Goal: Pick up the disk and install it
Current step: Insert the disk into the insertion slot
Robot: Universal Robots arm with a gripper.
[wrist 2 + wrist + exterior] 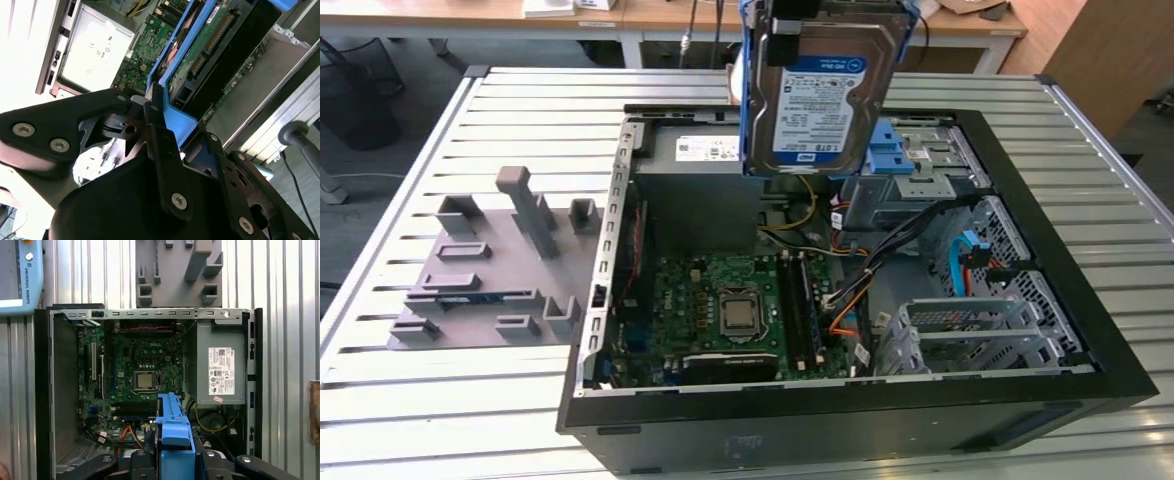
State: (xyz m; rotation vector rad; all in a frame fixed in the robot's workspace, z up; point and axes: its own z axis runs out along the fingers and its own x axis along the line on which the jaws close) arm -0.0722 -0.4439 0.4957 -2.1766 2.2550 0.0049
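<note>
The gripper point(186, 145) is clenching the disk point(825, 110) by the blue rails along its edges; in the second wrist view one black finger point(165, 165) is pressing flat against a rail, and the drive's green circuit-board side is facing that camera; the disk is hanging in the air, on edge, over the far end of the open computer case point(854, 395), touching nothing but the gripper.

In the exterior view the drive's blue-and-white label is facing outward; its lower edge is sitting above the gap between the grey power supply point(700, 155) and the blue drive bays point(914, 150), clear of both; the bays are lying toward the exterior view's right, the power supply toward its left.

The case is lying on its side with the panel off, resting on a slatted metal table point(454, 420); the green motherboard point(720, 300) is showing inside, with the processor socket point(740, 312) near its middle, and bundles of orange, black and yellow cable are running between the board and the bays.

Beside the case, on the exterior view's left, a grey holder point(494, 270) with upright posts and slots is sitting on the table; it is just apart from the case wall.

In the first wrist view the blue carrier end of the disk is pointing down toward the board, and a pendant point(20, 275) is lying on the table outside the case.
</note>
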